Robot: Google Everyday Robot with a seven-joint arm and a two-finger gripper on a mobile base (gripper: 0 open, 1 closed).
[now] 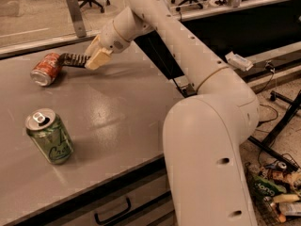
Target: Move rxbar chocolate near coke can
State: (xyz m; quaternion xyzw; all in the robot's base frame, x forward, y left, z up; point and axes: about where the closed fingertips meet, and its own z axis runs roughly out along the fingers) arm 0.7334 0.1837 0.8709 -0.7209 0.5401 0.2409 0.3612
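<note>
Gripper [92,60] hung over the far-left part of the desk [127,112], fingers [99,57] opening to let go of the bar's right end. The bar's free end was just beside the coke can [45,69], which lay on its side; contact unclear. Judgement: finish releasing gently so the coke can doesn't roll. Green can [50,136] stood near the front-left corner.

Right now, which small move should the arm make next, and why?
Probably finish letting go: the end effector is already releasing the rxbar chocolate, whose free end is right beside the coke can lying on its side on the table.
</note>
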